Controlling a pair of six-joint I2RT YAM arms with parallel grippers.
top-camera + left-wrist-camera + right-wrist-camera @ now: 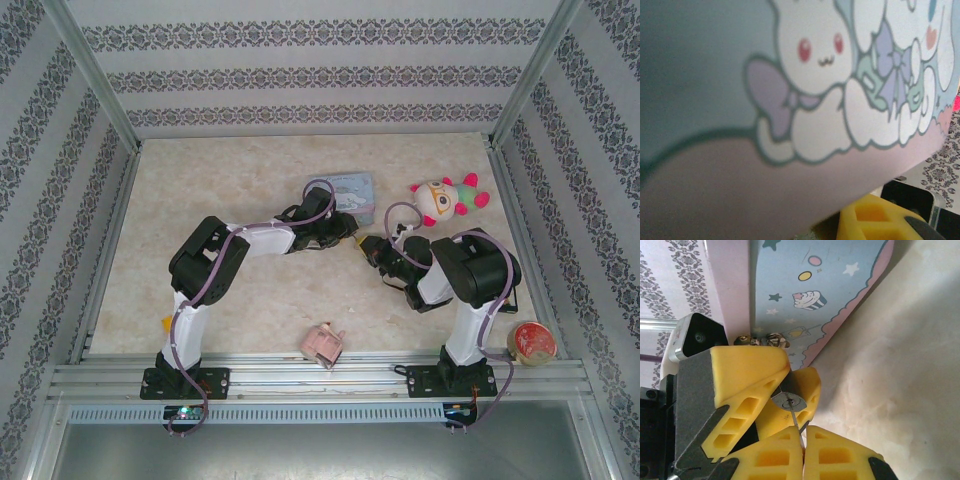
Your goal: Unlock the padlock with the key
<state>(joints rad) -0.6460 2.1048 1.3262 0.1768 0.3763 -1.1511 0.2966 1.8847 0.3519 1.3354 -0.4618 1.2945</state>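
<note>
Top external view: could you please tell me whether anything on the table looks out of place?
The pink toy block sits askew at the near edge of the table, apart from everything else. Nothing looks spilled or damaged.

Pale marbled tabletop (220, 180) — enclosed left, right and far by white walls (300, 60) with dark damask stripes — aluminium frame posts (98, 85), even light.

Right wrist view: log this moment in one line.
right gripper: shut on key | left gripper: shut on padlock | key: tip at padlock's silver face | behind: blue cartoon tin
</note>
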